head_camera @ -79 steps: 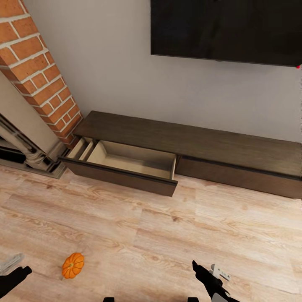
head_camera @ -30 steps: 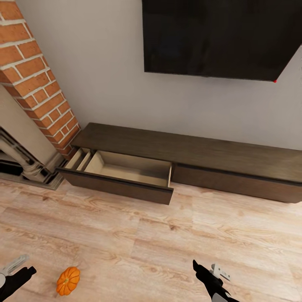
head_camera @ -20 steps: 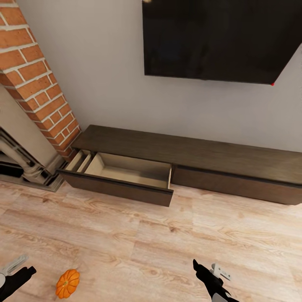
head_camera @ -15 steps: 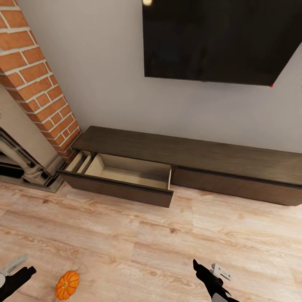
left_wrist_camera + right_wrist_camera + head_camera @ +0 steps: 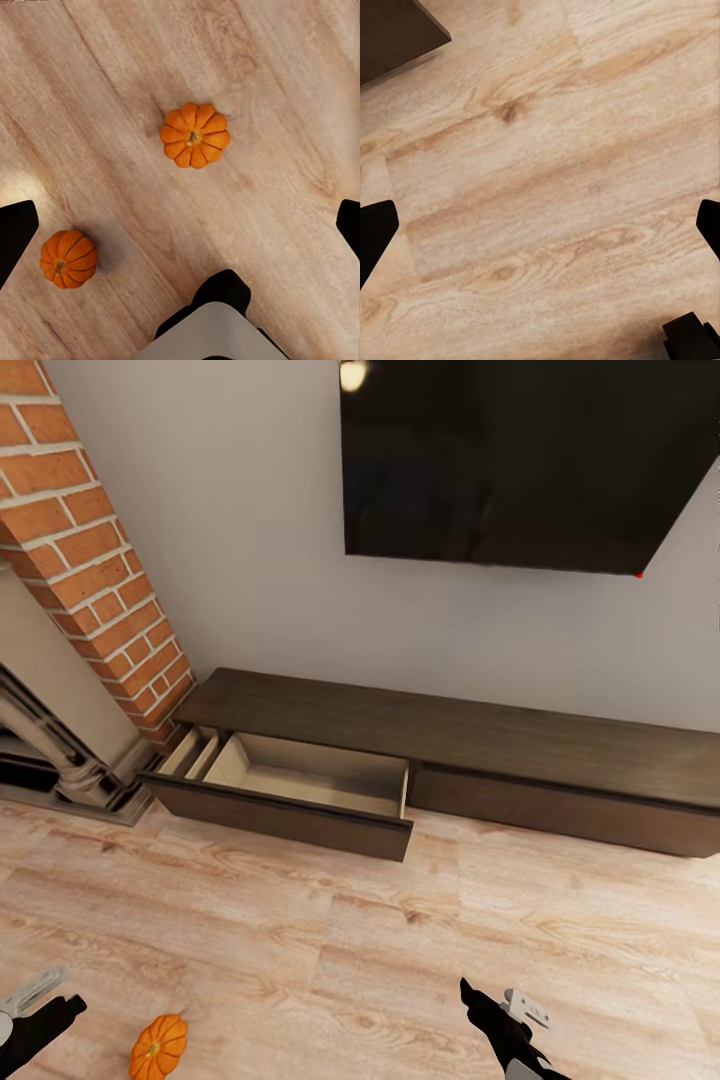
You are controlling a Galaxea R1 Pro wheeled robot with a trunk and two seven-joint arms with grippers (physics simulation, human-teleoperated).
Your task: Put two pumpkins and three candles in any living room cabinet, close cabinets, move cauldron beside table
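Note:
Two small orange pumpkins lie on the wood floor, one [image 5: 194,135] ahead of my left gripper [image 5: 180,232] and the other [image 5: 68,259] close to one of its black fingertips [image 5: 15,240]. One pumpkin [image 5: 158,1046] sits by my left gripper [image 5: 40,1015] at the lower left of the head view. Both grippers are open and hold nothing; my right gripper [image 5: 482,1003] [image 5: 540,229] hangs over bare floor. The long dark-brown cabinet [image 5: 480,735] stands against the wall, its left drawer [image 5: 290,815] pulled out, with a pale inside holding nothing. The candles, cauldron and table are out of view.
A brick fireplace column [image 5: 90,550] and its pale surround [image 5: 60,760] stand left of the cabinet. A black TV [image 5: 520,460] hangs on the wall above it. Wood floor [image 5: 400,940] stretches between me and the cabinet. A corner of the drawer front [image 5: 390,30] is near my right gripper.
The whole head picture has slid downward, so the camera has moved. The pumpkin and cabinet appear lower; nothing in the room has moved, and both grippers stay open.

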